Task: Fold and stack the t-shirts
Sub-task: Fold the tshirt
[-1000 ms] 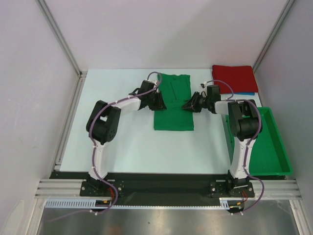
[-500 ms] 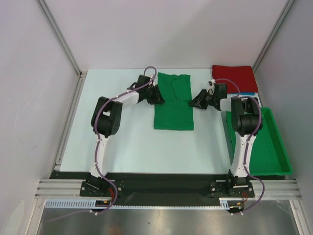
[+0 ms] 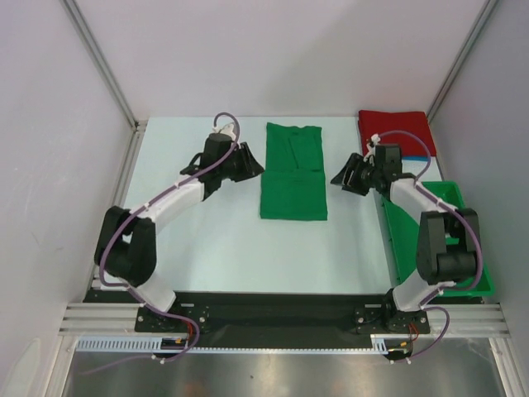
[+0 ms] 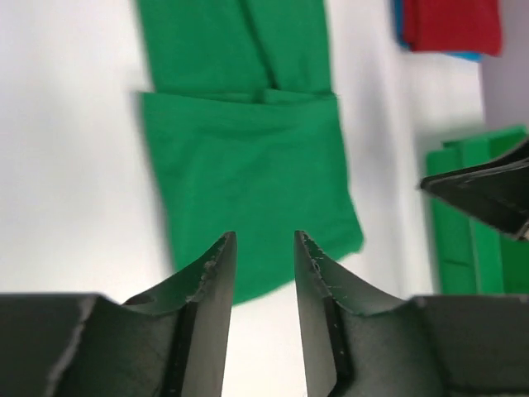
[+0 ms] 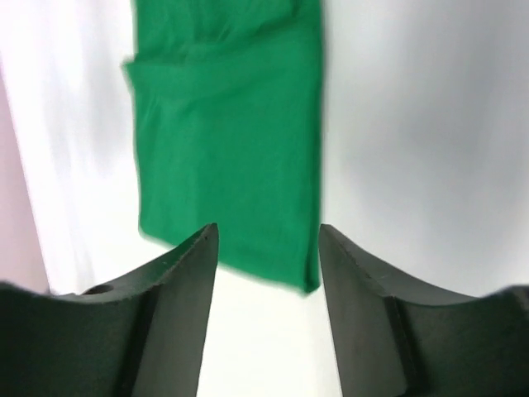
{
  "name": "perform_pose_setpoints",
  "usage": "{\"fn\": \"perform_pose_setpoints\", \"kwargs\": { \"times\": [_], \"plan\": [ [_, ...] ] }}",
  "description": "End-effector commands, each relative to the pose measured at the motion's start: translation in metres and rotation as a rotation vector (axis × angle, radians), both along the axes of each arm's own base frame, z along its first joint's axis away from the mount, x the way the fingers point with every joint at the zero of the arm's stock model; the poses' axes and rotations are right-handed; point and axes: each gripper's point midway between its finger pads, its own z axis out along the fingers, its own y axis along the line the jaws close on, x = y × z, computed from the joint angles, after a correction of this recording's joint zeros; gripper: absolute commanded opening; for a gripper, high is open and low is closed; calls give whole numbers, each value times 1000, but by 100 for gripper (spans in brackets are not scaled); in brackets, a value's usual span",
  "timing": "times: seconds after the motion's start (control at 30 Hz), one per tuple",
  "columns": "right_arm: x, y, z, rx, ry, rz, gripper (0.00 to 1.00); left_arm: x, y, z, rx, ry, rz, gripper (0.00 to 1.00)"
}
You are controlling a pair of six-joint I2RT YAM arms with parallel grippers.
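The left gripper (image 3: 253,166) has let go and backed away, jaws parted and empty, leaving the green t-shirt (image 3: 293,178) lying flat just to its right. The right gripper (image 3: 342,177) has likewise released and withdrawn, spread and empty, with the shirt just to its left. This fold looks done, and the red t-shirt (image 3: 395,132) waits behind and to that gripper's right.

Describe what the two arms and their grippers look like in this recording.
The left arm and right arm both have white links between bulky black joint housings. A purple cable loops along each arm. The left gripper and right gripper are dark, each with two tapered, wedge-shaped fingers. No markings are readable.
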Motion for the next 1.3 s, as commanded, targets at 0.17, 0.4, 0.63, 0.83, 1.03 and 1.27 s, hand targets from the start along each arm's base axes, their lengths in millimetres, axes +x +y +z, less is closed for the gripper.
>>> {"fn": "perform_pose_setpoints", "kwargs": {
  "times": [0.17,0.4,0.63,0.83,1.03,1.27],
  "plan": [
    [-54,103,-1,249,-4,293,39,-47,-86,-41,-97,54,-211,32],
    [-62,109,-54,268,105,305,24,-49,-70,-105,-10,149,-173,29],
    [-88,55,-93,234,205,201,23,-74,-21,-155,69,259,-103,28],
    [-106,4,-89,108,215,97,24,-88,-2,-123,96,175,-90,30],
    [-98,20,-26,140,83,110,28,-89,-25,-70,7,83,-127,32],
    [-67,73,-9,202,38,202,31,-80,-80,-73,-91,121,-221,32]
  ]
}}
